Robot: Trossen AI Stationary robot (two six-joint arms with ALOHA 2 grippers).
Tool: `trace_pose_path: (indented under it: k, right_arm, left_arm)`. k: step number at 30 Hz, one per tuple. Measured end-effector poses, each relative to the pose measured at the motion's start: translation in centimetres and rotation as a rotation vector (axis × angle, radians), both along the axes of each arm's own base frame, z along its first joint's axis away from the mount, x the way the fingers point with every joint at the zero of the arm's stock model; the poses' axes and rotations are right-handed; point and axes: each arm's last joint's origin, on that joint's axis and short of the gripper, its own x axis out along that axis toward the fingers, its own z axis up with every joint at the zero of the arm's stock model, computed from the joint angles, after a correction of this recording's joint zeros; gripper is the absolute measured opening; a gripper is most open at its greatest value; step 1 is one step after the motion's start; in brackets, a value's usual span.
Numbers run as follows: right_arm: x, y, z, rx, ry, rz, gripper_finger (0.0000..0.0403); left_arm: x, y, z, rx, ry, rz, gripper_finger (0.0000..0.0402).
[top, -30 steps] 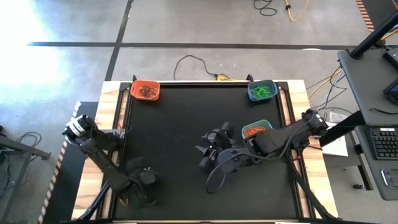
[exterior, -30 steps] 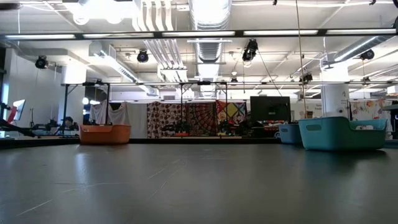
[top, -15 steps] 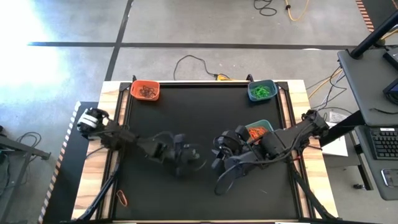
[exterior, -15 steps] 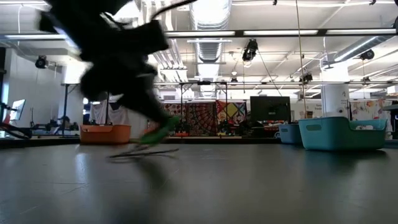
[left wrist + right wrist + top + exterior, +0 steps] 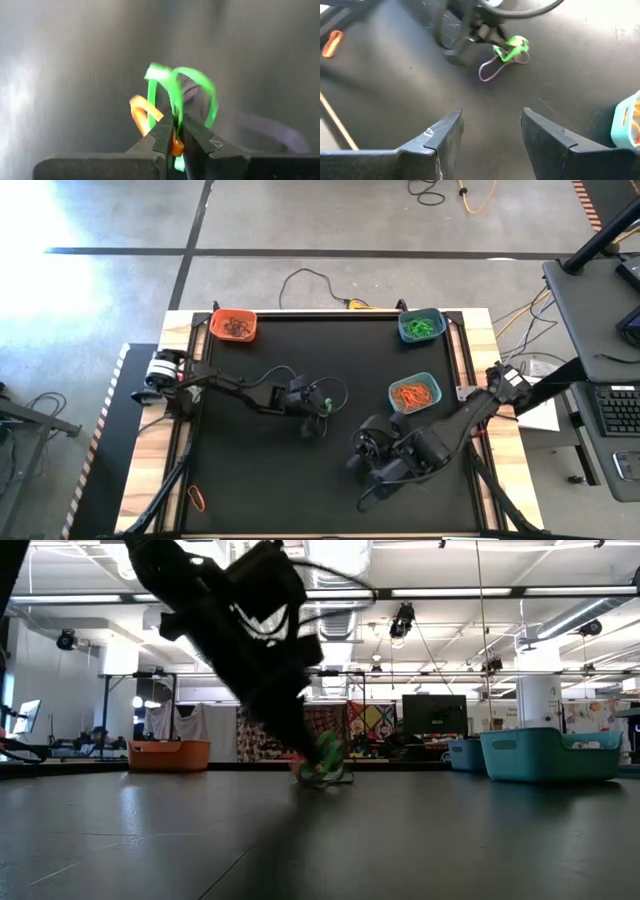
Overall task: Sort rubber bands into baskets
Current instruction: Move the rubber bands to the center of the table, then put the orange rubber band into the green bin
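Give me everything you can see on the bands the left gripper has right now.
The left gripper is shut on a small tangle of rubber bands: a bright green loop, thin and glossy, arching up from between the fingers, with an orange one pinched beside it. In the right wrist view a pale purple loop trails from the same clump onto the black table. The clump sits near mid-table, low at the surface, apart from all three baskets.

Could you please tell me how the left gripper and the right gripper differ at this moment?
The left gripper is shut on green and orange rubber bands near the table's middle; the right gripper is open and empty. The left gripper sits low at the mat; the right gripper waits nearer the teal basket. Both are dark and two-fingered.
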Motion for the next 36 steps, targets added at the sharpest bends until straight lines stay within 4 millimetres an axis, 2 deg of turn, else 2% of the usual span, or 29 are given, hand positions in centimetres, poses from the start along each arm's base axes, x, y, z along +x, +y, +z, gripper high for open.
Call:
trace_pose_path:
  k: [3, 10, 14, 18, 24, 28, 33, 36]
  right_arm:
    - [0.3, -0.1, -1.4, -0.001, 0.007, -0.004, 0.0189]
    - [2.2, -1.6, -4.0, -0.051, 0.000, 0.065, 0.0189]
    - [3.4, -3.0, -4.6, -0.076, -0.024, 0.092, 0.0189]
    - [4.4, -4.5, -5.2, -0.125, -0.020, 0.128, 0.0189]
    - [5.8, -7.1, -6.3, -0.202, -0.013, 0.179, 0.0189]
    - [7.0, -9.0, -7.7, -0.229, -0.065, 0.233, 0.0189]
    - [8.4, -11.1, -10.4, -0.315, -0.137, 0.503, 0.0189]
    - [9.3, -12.8, -12.1, -0.296, -0.146, 0.531, 0.0189]
  left_arm:
    - [-0.9, 0.1, -0.5, 0.001, 0.125, 0.021, 0.0027]
    - [-3.1, 1.0, 0.6, 0.048, 0.228, 0.098, 0.0086]
    - [-5.0, 2.1, 0.9, 0.117, 0.328, 0.198, 0.0117]
    - [-7.0, 2.9, 0.7, 0.147, 0.404, 0.205, 0.0130]
    - [-11.4, 3.1, 0.6, 0.109, 0.398, 0.299, 0.0131]
    - [-14.2, 2.8, 0.5, -0.052, 0.338, 0.396, 0.0131]
    - [-15.8, 1.8, 0.7, -0.249, 0.196, 0.448, 0.0131]
    - [-16.1, 1.0, 1.0, -0.322, 0.119, 0.410, 0.0131]
